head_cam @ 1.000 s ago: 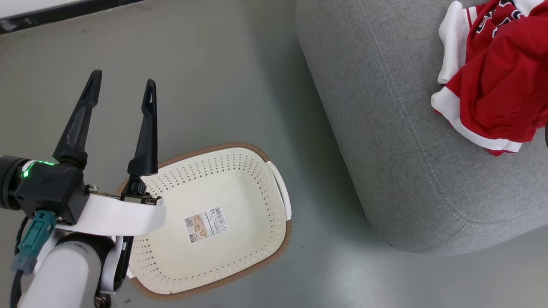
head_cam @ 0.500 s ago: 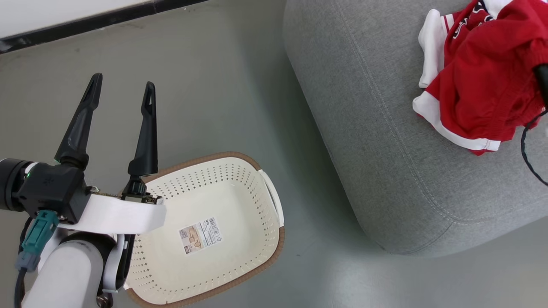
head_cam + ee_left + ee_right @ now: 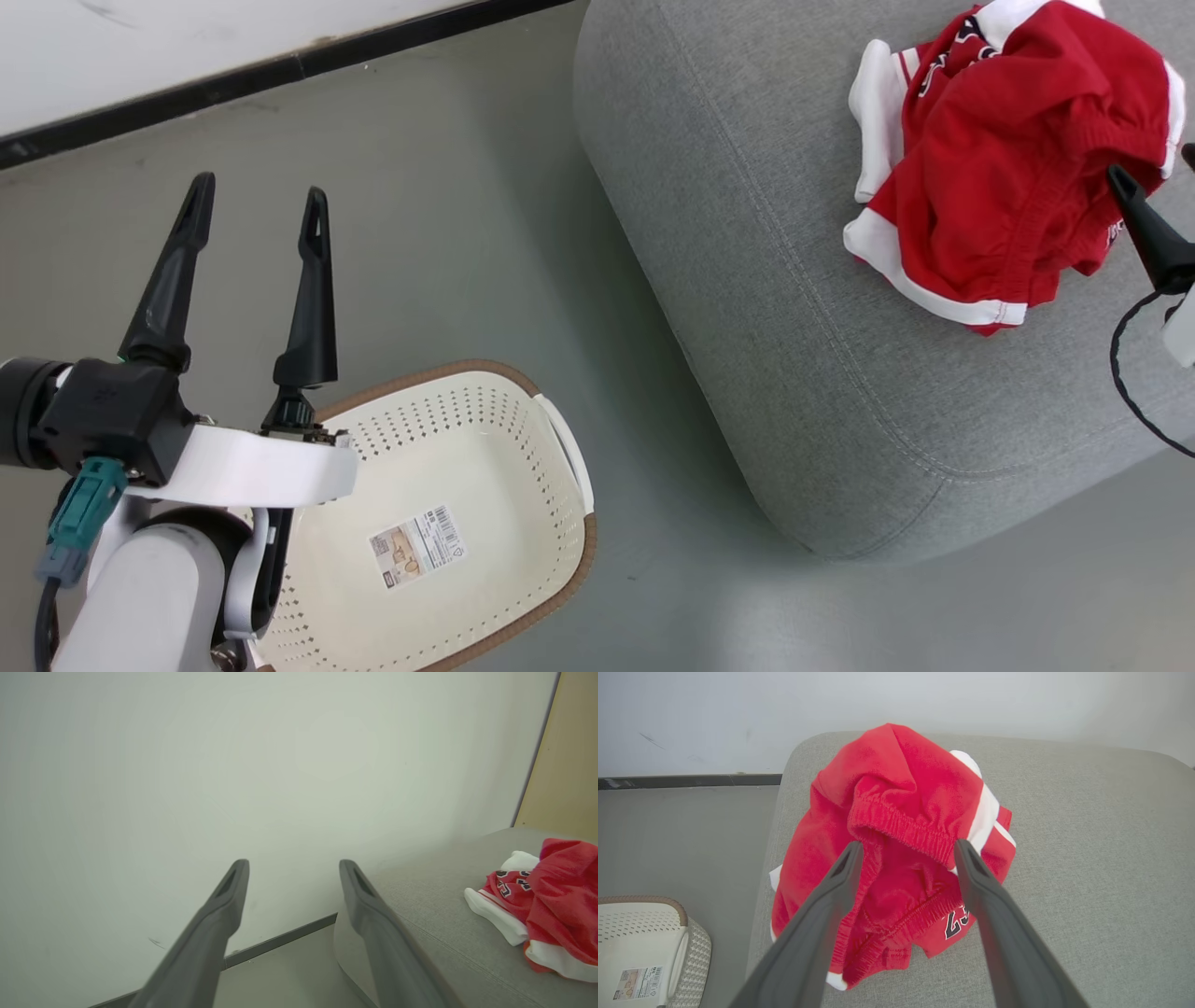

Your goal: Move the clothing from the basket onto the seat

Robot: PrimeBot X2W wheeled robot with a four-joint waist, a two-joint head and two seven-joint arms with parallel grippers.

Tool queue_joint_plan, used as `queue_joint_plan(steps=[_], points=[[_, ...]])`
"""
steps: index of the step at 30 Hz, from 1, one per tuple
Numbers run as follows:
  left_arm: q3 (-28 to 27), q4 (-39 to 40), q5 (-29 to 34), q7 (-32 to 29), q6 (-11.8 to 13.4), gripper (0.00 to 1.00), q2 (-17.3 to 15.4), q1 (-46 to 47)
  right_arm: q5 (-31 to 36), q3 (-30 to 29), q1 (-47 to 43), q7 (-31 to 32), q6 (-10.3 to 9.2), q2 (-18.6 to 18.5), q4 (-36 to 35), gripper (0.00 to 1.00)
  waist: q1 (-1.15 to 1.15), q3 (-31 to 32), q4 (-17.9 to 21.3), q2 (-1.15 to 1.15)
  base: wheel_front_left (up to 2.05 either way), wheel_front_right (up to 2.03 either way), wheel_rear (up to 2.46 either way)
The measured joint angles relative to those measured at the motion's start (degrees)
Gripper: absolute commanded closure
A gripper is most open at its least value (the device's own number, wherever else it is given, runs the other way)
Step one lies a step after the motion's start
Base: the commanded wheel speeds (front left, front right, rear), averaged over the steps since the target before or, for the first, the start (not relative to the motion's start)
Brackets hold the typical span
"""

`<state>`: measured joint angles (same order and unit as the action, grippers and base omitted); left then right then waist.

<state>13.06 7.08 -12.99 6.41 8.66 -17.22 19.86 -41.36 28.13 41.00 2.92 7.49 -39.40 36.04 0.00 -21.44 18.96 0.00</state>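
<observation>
Floor (image 3: 485, 233): smooth, grey-green, with both task items on or beside it.

Nearest in the head view is the left gripper (image 3: 259, 191), at the lower left. Its two long dark fingers are spread apart, with nothing between them. It hangs over bare floor, and its pale forearm (image 3: 140, 597) overlaps the near-left corner of the cream-white perforated plastic basket with the brown rim (image 3: 448, 425). The basket stands on the floor, and a paper label (image 3: 415, 546) is stuck to its inner bottom.

Just beyond the basket, apart from it, is the large rounded seat of light grey woven fabric (image 3: 766, 280), with stitched seams along its edges.

The bright red clothing with white panels and stripe trim (image 3: 999, 187) lies in a bunched heap on top of the seat, near its far side. Dark lettering shows on one fold.

In the right wrist view, the right gripper (image 3: 908, 851) is over the heap. Its fingers are wide apart, with the tips on either side of a gathered elastic waistband. The cloth lies slack on the cushion and is not pinched. I cannot tell whether the tips touch the fabric. A thin black cable (image 3: 1120, 373) loops beside this gripper.

Farthest back are a white wall (image 3: 140, 47) and a black skirting strip (image 3: 280, 70) where the wall meets the floor.
</observation>
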Motion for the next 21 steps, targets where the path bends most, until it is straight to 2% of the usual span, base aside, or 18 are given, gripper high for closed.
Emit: queue_joint_plan(steps=[5,14,21], points=[[-0.71,-1.16,-0.65,0.68,0.33,0.0,0.6,-1.24,-0.74,0.91,0.01,-0.94,0.0,-1.51,-2.48,0.0,0.0,1.3,0.76,0.0,0.0,0.0,0.0],[-2.14,-3.82,-1.47,2.42,1.75,0.0,1.33,-3.25,-0.01,1.89,0.28,-4.46,0.0,-1.6,-5.32,0.0,0.0,4.13,0.9,0.0,0.0,0.0,0.0],[-3.57,-6.01,-1.96,3.64,3.36,0.0,1.87,-6.91,1.69,0.52,1.48,-7.59,0.0,0.7,-6.05,0.0,0.0,6.79,-0.63,0.0,0.0,0.0,0.0]])
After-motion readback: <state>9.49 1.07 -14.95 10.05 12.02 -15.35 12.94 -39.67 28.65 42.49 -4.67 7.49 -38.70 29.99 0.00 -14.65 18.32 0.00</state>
